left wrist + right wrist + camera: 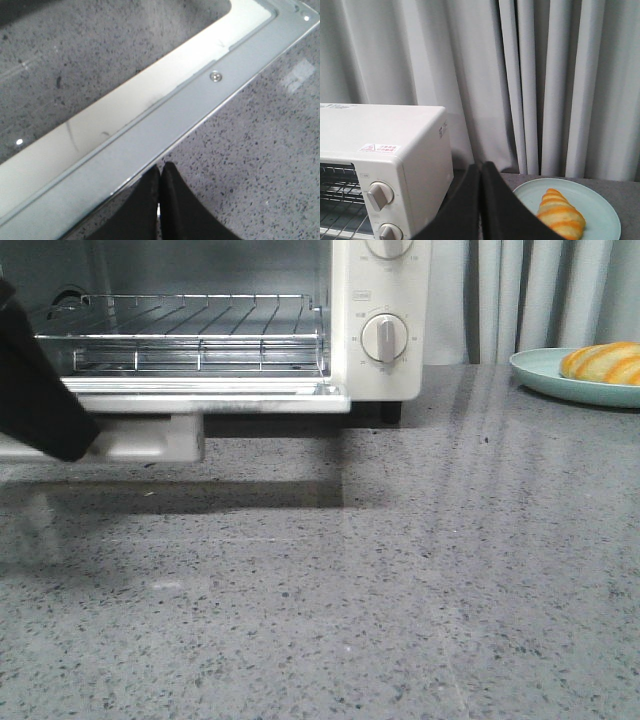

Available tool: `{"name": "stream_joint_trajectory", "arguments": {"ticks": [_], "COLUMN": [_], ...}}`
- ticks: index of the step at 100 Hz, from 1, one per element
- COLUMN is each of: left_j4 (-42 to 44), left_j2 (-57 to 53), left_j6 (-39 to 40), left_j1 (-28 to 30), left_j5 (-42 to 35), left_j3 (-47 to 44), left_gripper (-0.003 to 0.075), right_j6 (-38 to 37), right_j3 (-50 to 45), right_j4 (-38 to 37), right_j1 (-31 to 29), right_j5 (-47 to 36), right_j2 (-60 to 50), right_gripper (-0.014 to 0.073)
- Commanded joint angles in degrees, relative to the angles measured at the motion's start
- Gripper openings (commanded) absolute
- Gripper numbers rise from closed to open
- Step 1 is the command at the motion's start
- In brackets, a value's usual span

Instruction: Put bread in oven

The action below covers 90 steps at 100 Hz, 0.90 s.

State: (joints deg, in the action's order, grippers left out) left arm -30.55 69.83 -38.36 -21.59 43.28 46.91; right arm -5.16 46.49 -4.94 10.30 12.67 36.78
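Note:
The white oven (385,300) stands at the back left with its door (150,435) folded down and the wire rack (190,325) bare. The golden striped bread (603,362) lies on a pale green plate (545,375) at the back right. The bread (561,215) and the oven (395,165) also show in the right wrist view. My left gripper (160,172) is shut and empty, just off the edge of the open door (165,120); its black arm (35,390) covers the oven's left side. My right gripper (481,170) is shut and empty, raised between oven and plate.
The oven and plate (600,205) stand on a grey speckled countertop (380,580). Grey curtains (530,75) hang close behind them. Two round dials (385,337) sit on the oven's right panel.

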Motion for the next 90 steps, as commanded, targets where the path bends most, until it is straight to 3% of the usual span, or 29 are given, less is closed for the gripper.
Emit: {"name": "stream_joint_trajectory", "arguments": {"ticks": [1,32,53,60,77,90], "left_j4": [-1.36,-1.32,-1.56,-1.56,-0.70,0.43], "left_j2": [-1.11,-2.48,-12.12,-16.59,-26.36,-31.94], "left_j6": [0.63,0.63,0.63,0.63,0.63,0.63], "left_j1": [0.11,0.11,0.11,0.11,0.11,0.11], "left_j5": [-5.25,-3.59,-2.34,-1.81,-1.77,-1.70], "left_j3": [0.77,-0.26,-0.15,-0.15,-0.15,-0.15], "left_gripper": [-0.0022,-0.0022,-0.0022,-0.0022,-0.0022,-0.0022], "right_j6": [0.26,0.26,0.26,0.26,0.26,0.26], "right_j3": [2.08,2.31,9.96,13.83,21.34,23.04], "right_j4": [-0.68,1.98,6.67,6.40,2.48,-1.11], "right_j1": [-0.27,-0.48,-6.80,-8.80,-10.62,-10.62], "right_j5": [-4.73,-2.54,4.07,6.28,9.77,8.21], "right_j2": [0.94,10.95,23.53,27.66,37.55,44.70], "right_gripper": [-0.0069,-0.0069,-0.0056,0.0016,0.0326,0.0360]}}
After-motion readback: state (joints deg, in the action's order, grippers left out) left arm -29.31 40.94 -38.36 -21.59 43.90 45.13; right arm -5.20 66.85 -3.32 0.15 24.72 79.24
